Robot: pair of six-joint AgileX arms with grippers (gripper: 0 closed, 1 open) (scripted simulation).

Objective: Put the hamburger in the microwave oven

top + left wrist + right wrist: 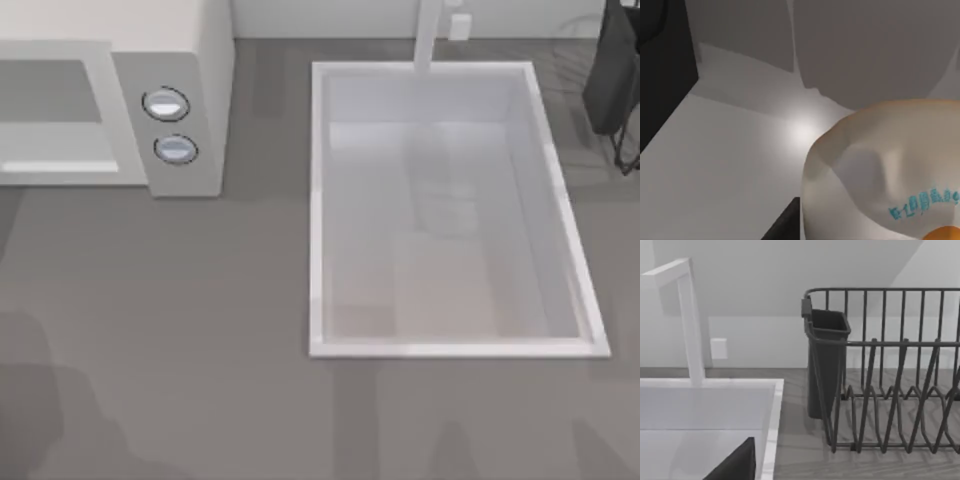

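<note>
The hamburger [880, 170], a tan wrapped bun with teal lettering and an orange patch, sits very close in the left wrist view. My left gripper [850, 235] is shut on it, and one black finger [785, 227] presses against its side. Grey walls and a pale floor [730, 165] surround it, like the inside of the cavity. The off-white microwave oven [190, 60] stands at the table's back left, with two silvery-blue knobs [166, 105] and a grey cavity [50, 110]. A black part of my right gripper [737, 465] hangs over the sink's rim.
A white sink basin [320, 200] with a faucet [428, 35] takes up the table's middle and right. A dark wire dish rack [890, 390] with a black cup holder [825, 360] stands at the back right [612, 80]. A black slab [662, 65] borders the left wrist view.
</note>
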